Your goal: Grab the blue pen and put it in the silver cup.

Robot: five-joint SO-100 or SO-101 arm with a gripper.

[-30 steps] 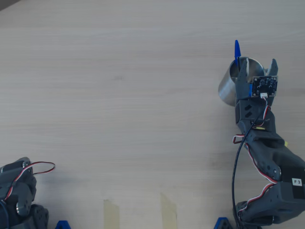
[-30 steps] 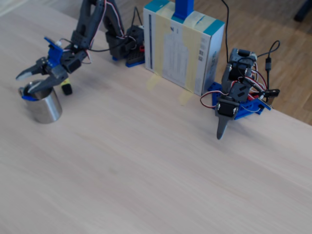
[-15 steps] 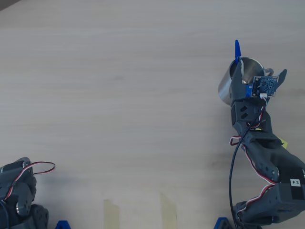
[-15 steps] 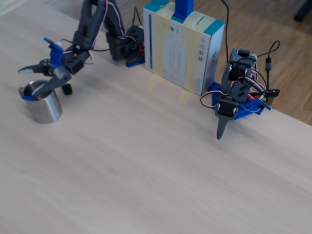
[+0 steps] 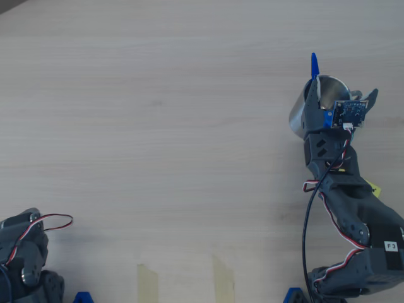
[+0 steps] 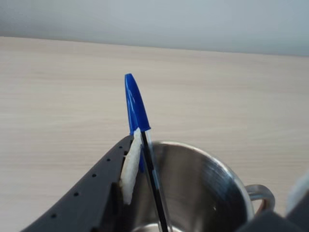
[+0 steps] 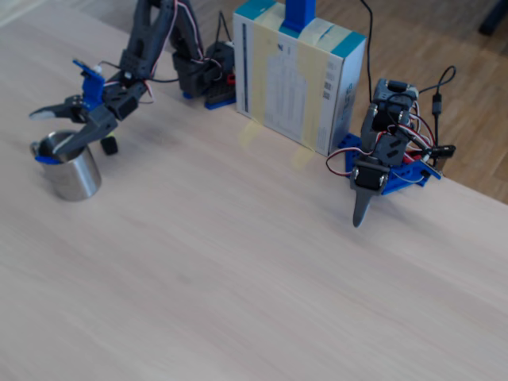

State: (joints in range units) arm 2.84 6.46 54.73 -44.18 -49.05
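the black two-finger gripper (image 5: 339, 100) has spread its jaws wide since a second ago and holds nothing. the thin blue-capped pen with a clear barrel (image 6: 140, 129) now stands tilted inside the shiny steel cup (image 6: 207, 183), leaning on its rim beside one finger. the drop looks done; what seems left is backing the arm away.

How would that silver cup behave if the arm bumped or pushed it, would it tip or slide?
The silver cup looks wide for its height, so it would probably slide rather than tip. Its polished steel wall on the smooth table suggests little grip. The blue pen leaning on its rim may shift or rattle if knocked.
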